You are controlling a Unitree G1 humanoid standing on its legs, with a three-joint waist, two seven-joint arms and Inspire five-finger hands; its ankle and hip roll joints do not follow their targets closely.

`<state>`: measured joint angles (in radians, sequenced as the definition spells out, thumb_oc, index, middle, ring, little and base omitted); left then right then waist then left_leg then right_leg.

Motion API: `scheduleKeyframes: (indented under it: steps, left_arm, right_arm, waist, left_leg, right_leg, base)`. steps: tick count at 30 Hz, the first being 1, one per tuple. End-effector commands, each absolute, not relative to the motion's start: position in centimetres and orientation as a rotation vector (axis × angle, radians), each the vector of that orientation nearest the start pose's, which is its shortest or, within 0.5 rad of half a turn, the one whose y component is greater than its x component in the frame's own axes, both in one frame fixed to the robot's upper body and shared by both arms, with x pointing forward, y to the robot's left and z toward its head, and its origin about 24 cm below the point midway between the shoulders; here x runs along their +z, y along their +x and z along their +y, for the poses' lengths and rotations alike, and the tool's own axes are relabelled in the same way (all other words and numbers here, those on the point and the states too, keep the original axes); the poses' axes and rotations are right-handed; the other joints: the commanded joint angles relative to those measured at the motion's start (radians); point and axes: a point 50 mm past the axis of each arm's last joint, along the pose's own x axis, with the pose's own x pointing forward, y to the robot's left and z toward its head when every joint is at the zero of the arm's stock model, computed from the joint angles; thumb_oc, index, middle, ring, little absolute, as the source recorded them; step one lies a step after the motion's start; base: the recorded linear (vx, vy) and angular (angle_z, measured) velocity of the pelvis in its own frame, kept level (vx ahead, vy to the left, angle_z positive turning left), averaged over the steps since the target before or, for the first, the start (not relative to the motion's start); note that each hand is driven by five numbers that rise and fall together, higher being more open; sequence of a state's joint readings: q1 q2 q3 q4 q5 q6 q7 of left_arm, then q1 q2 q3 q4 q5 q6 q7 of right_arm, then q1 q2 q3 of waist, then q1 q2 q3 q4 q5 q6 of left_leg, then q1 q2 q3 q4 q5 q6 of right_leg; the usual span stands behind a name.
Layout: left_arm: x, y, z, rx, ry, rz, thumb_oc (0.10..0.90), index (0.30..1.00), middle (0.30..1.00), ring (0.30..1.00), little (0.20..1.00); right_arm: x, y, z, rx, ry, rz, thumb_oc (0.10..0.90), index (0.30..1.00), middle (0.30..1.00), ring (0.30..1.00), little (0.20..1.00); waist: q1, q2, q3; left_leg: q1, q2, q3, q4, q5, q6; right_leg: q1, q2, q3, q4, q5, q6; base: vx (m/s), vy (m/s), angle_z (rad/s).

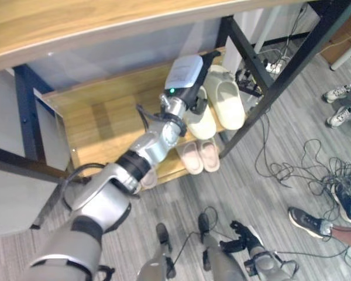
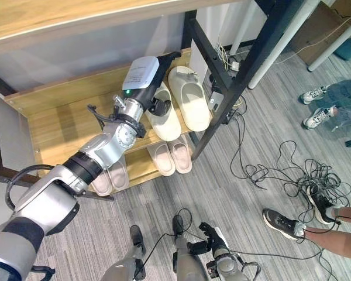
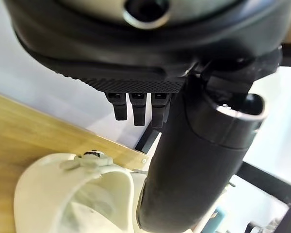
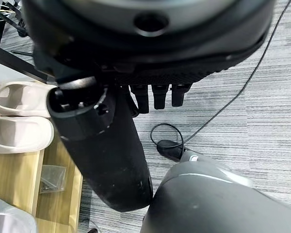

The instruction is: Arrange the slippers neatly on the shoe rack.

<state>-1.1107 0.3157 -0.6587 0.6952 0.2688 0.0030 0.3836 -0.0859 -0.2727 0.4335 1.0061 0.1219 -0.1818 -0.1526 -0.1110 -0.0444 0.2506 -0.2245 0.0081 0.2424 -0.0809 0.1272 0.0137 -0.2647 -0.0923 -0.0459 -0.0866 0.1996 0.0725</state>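
The left hand (image 2: 154,88) reaches to the centre of the right eye view, over the upper shelf (image 2: 58,126) of the wooden shoe rack (image 2: 29,99). It hovers above the nearer of two cream slippers (image 2: 190,99) that sit side by side on that shelf, right of centre. From the head views its fingers show, reaching out past the white housing. The left wrist view bears that out: the fingers (image 3: 136,104) point straight out, relaxed, holding nothing, and the thumb (image 3: 199,165) stands beside the strap of a cream slipper (image 3: 72,194), which carries a small charm.

On the lower shelf, just below the cream pair, a pink pair of slippers (image 2: 171,155) sits toes outward. A second pale pair (image 2: 108,175) lies further left, partly behind the forearm.

The right hand (image 1: 240,237) hangs low at the bottom centre of the left eye view, above the grey floor (image 1: 263,187). Its own wrist view shows the fingers (image 4: 157,94) straight and holding nothing, with a pale pair of slippers at the left edge.

A person's shoes (image 1: 339,102) stand at the right edge, and another's sneakers (image 2: 281,222) at lower right among loose cables (image 2: 281,170).
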Motion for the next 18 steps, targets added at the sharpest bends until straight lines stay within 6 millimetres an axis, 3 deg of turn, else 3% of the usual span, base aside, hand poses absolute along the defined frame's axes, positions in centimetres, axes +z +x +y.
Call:
scheduleKeyframes:
  steps: [1,6,12,17,18]
  left_arm:
    - [28.2,38.3,3.3,-0.035,0.752,-0.804,0.800,0.900,0.900,0.900,0.900]
    - [27.3,37.9,3.4,-0.059,0.693,-0.794,0.800,0.900,0.900,0.900,0.900]
    - [24.8,37.9,4.5,-0.069,0.683,-0.742,0.800,0.900,0.900,0.900,0.900]
    - [21.8,37.9,6.5,-0.030,0.713,-0.665,0.800,0.900,0.900,0.900,0.900]
    - [19.2,37.7,7.0,-0.041,0.793,-0.622,0.800,0.900,0.900,0.900,0.900]
  right_arm:
    - [-13.5,14.7,-21.5,0.043,-0.422,0.841,0.800,0.900,0.900,0.900,0.900]
    - [-13.8,14.5,-21.3,0.039,-0.415,0.859,0.800,0.900,0.900,0.900,0.900]
    - [-14.3,13.8,-20.9,0.036,-0.391,0.898,0.800,0.900,0.900,0.900,0.900]
    - [-14.8,12.9,-20.0,0.046,-0.363,0.927,0.800,0.900,0.900,0.900,0.900]
    - [-14.9,12.8,-19.7,0.051,-0.361,0.929,0.800,0.900,0.900,0.900,0.900]
  waist:
    - [0.009,0.062,-0.057]
    - [0.011,0.065,-0.076]
    - [0.015,0.062,-0.117]
    - [0.023,0.055,-0.150]
    - [0.029,0.049,-0.162]
  left_leg:
    - [0.018,-0.003,-0.117,-0.006,-0.103,-0.027]
    - [0.042,-0.002,-0.115,-0.006,-0.106,-0.027]
    - [0.085,0.001,-0.120,-0.006,-0.117,-0.032]
    - [0.123,0.003,-0.123,-0.006,-0.127,-0.035]
    - [0.136,0.005,-0.125,-0.006,-0.132,-0.035]
  right_leg:
    - [0.017,-0.006,-0.083,0.047,-0.132,0.069]
    - [0.044,-0.005,-0.088,0.047,-0.139,0.071]
    - [0.089,-0.006,-0.098,0.044,-0.150,0.073]
    - [0.131,-0.005,-0.111,0.041,-0.159,0.072]
    - [0.144,-0.003,-0.115,0.040,-0.163,0.073]
  base:
    - [0.00,0.000,0.00]
    - [0.00,0.000,0.00]
    - [0.05,-0.010,0.03]
    - [0.05,-0.012,0.13]
    - [0.03,-0.006,0.11]
